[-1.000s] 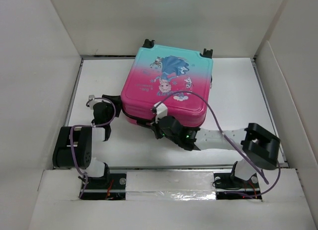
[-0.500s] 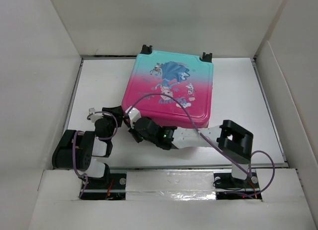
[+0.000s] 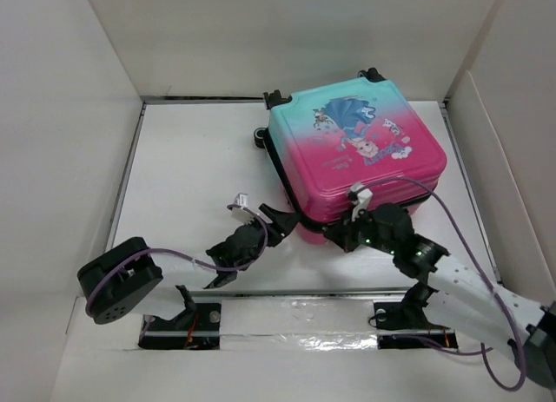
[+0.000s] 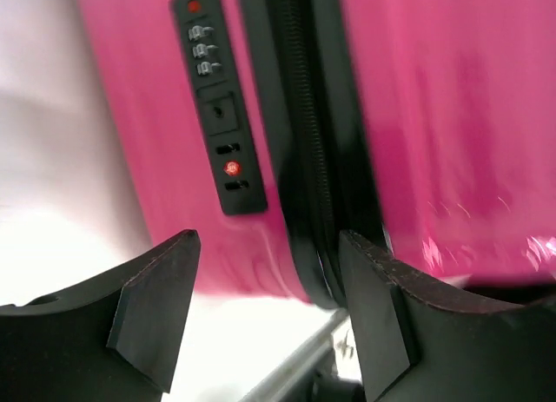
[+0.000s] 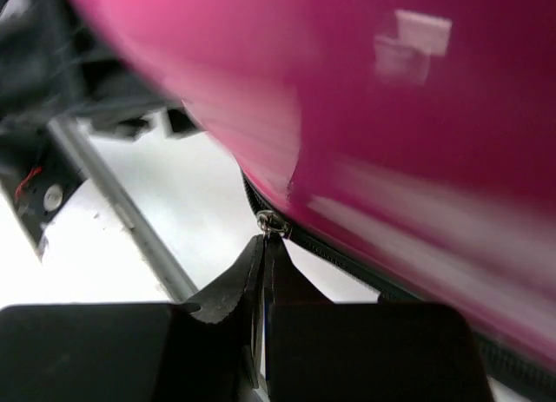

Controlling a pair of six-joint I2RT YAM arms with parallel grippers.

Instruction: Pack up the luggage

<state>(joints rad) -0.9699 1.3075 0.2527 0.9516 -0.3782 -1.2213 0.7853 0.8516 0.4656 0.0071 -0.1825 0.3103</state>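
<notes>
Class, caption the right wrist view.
Shut right gripper pinching the small metal zipper pull of the glossy pink hard-shell suitcase.

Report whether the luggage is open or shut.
Shut: the luggage lies flat, both shells together, no lining showing. Whether fully zipped, cannot tell.

The luggage has a hard plastic shell, smooth and glossy enough to carry pale reflections. Its zipper band looks like black woven cloth with fine teeth. The lock panel is matt black plastic, and the zipper pull is bright metal. The fingers of the left gripper are matt black and slightly grainy. The table is matt white, and the tape along its near edge shines like foil.
</notes>
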